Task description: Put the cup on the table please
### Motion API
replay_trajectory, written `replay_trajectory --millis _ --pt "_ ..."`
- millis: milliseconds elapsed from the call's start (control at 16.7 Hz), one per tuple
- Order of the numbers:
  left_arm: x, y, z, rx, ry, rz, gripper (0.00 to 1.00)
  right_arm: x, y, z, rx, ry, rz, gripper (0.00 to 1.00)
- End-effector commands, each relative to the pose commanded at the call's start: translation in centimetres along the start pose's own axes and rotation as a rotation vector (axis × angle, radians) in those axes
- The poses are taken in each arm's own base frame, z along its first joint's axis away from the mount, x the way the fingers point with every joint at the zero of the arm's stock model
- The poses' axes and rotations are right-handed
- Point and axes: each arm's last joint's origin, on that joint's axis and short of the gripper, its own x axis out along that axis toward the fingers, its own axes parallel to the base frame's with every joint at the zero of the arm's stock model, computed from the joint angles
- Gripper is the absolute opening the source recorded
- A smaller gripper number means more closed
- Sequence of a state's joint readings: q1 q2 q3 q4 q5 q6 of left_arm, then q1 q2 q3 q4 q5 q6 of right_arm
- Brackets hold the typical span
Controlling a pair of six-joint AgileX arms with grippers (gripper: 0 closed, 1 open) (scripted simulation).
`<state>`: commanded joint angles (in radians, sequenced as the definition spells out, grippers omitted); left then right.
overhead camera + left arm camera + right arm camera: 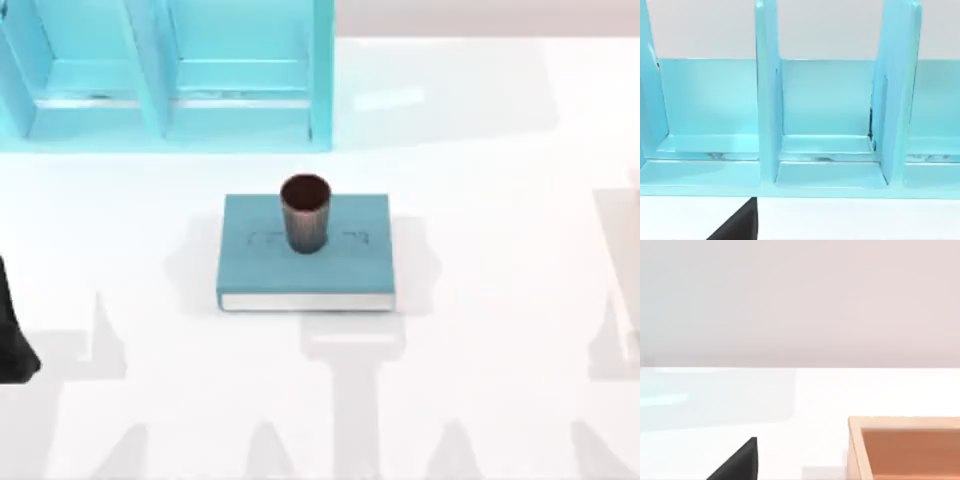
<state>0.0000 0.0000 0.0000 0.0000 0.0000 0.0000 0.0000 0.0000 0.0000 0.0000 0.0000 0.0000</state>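
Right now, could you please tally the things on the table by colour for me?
Copper-brown: 1, the cup, upright on the book.
Teal or light blue: 2, the book and the shelf unit.
Orange-tan: 1, a box seen from the right wrist.
Total: 4

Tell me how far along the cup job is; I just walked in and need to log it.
Nothing looks done yet: the cup stands upright on the teal book, not on the table. Nothing is in hand either; the left arm sits parked at the table's left edge, away from the cup. Left to do: grasp the cup, lift it off the book and set it on the table.
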Motion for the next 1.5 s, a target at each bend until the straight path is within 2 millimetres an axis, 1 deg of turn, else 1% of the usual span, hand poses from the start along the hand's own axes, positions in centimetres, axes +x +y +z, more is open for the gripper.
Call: replay_trajectory --millis 120,240,300,420,540,600,720,840,1020,1200,1320,1380,1500 --pt "0.0 0.0 0.0 0.000 0.000 0.000 1.00 0.0 0.0 0.0 0.000 0.000 0.000 1.00" --pt "0.0 0.0 0.5 -0.005 0.016 -0.004 1.00 0.0 0.0 0.0 0.000 0.000 0.000 1.00" --pt "0.0 -0.1 1.1 -0.011 0.032 -0.008 1.00 0.0 0.0 0.0 0.000 0.000 0.000 1.00" --pt "0.0 -0.2 3.0 -0.030 0.077 -0.019 1.00 0.0 0.0 0.0 0.000 0.000 0.000 1.00" --pt "0.3 -0.4 5.6 -0.058 0.130 -0.032 1.00 0.0 0.0 0.0 0.000 0.000 0.000 1.00" --pt "0.5 -0.5 7.2 -0.075 0.159 -0.039 1.00 0.0 0.0 0.0 0.000 0.000 0.000 1.00" --pt "1.3 -0.8 10.9 -0.116 0.220 -0.054 1.00 0.0 0.0 0.0 0.000 0.000 0.000 1.00" --pt "2.5 -1.3 14.9 -0.161 0.283 -0.070 1.00 0.0 0.0 0.0 0.000 0.000 0.000 1.00" --pt "5.5 -2.5 21.1 -0.233 0.387 -0.098 1.00 0.0 0.0 0.0 0.000 0.000 0.000 1.00" --pt "9.6 -4.6 26.2 -0.295 0.506 -0.129 1.00 0.0 0.0 0.0 0.000 0.000 0.000 1.00" --pt "12.8 -6.6 28.6 -0.323 0.597 -0.148 1.00 0.0 0.0 0.0 0.000 0.000 0.000 1.00" --pt "14.4 -7.9 29.2 -0.330 0.649 -0.156 1.00 0.0 0.0 0.0 0.000 0.000 0.000 1.00" --pt "17.8 -10.9 29.5 -0.329 0.763 -0.165 1.00 0.0 0.0 0.0 0.000 0.000 0.000 1.00"
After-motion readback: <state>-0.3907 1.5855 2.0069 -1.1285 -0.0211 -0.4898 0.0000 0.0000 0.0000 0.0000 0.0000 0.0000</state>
